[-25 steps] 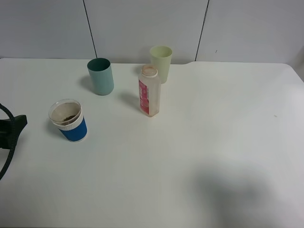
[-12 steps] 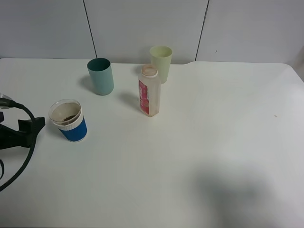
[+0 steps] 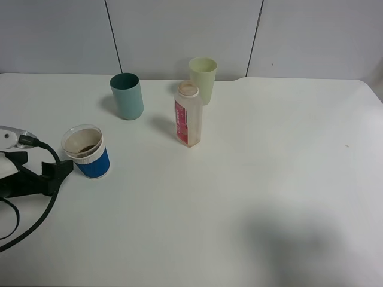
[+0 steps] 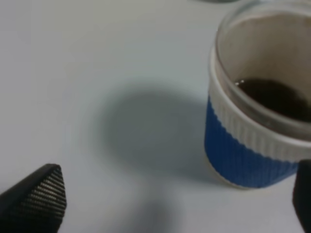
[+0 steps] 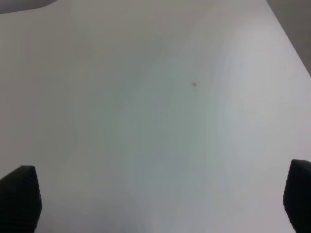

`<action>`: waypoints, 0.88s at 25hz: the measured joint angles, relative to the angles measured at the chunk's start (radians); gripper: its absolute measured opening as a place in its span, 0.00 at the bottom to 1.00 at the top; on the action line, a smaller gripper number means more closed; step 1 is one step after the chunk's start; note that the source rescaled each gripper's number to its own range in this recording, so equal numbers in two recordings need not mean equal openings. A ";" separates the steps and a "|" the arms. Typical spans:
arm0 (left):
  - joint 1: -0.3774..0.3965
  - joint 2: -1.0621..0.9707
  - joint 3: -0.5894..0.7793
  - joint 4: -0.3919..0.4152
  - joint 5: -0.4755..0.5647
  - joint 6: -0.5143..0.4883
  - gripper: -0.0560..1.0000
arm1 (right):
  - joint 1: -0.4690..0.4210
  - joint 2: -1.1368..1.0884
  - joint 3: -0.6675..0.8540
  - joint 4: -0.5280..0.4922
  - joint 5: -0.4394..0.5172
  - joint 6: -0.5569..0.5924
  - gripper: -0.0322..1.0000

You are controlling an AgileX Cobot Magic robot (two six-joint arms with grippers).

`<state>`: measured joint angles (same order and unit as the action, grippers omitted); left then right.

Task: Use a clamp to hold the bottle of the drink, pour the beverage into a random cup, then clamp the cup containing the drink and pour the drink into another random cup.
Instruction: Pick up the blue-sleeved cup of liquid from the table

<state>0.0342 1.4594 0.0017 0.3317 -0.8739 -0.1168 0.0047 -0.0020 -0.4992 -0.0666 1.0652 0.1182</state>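
Since the earlier frame the left tool (image 4: 175,196) has been brought in from the left edge of the counter (image 3: 269,179) and is now seen just beside the blue-sleeved cup (image 3: 90,156), on the cup's left in the high view. Its jaws are held apart and nothing is clamped between them. In the left wrist view the cup is seen ahead of the fingers and off to one side, close to one black fingertip (image 4: 303,194); whether that fingertip touches the sleeve cannot be told. The cup stands upright on the counter, and a small amount of dark brown beverage (image 4: 272,97) is seen at its bottom. A black cable (image 3: 36,209) trails from the left tool toward the near left corner. The bottle (image 3: 188,116) stands upright near the middle of the counter, well apart from the cup and to its right. A teal cup (image 3: 127,95) stands farther back, between the blue-sleeved cup and the bottle, and a pale green cup (image 3: 203,78) stands just behind the bottle. Nothing is seen between the left tool and the blue-sleeved cup. The right tool (image 5: 160,199) is shown only in its own wrist view, with its jaws wide apart over bare counter and nothing held.
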 joint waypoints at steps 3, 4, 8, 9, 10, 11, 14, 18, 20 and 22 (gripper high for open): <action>0.000 0.002 0.000 0.034 0.000 0.000 0.81 | 0.000 0.000 0.000 0.000 0.000 0.000 1.00; 0.000 0.002 0.000 0.047 0.000 0.000 0.81 | 0.000 0.000 0.000 0.000 0.000 0.000 1.00; 0.000 0.002 0.000 0.086 0.000 -0.014 0.85 | 0.000 0.000 0.000 0.000 0.000 0.000 1.00; 0.000 0.002 0.000 0.097 0.000 -0.027 0.88 | 0.000 0.000 0.000 0.000 0.000 0.000 1.00; 0.000 0.002 0.000 0.108 0.000 -0.037 0.92 | 0.000 0.000 0.000 0.000 0.000 0.000 1.00; 0.000 0.002 0.000 0.124 0.000 -0.051 0.95 | 0.000 0.000 0.000 0.000 0.000 0.000 1.00; 0.000 0.002 0.000 0.171 0.000 -0.082 0.99 | 0.000 0.000 0.000 0.000 0.000 0.000 1.00; 0.000 0.002 0.000 0.204 0.000 -0.092 0.99 | 0.000 0.000 0.000 0.000 0.000 0.000 1.00; 0.000 0.002 0.000 0.210 -0.002 -0.092 0.99 | 0.000 0.000 0.000 0.000 0.000 0.000 1.00; 0.000 0.002 0.000 0.210 -0.020 -0.091 0.99 | 0.000 0.000 0.000 0.000 0.000 0.000 1.00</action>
<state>0.0342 1.4617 0.0017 0.5421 -0.8938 -0.2082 0.0047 -0.0020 -0.4992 -0.0666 1.0652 0.1182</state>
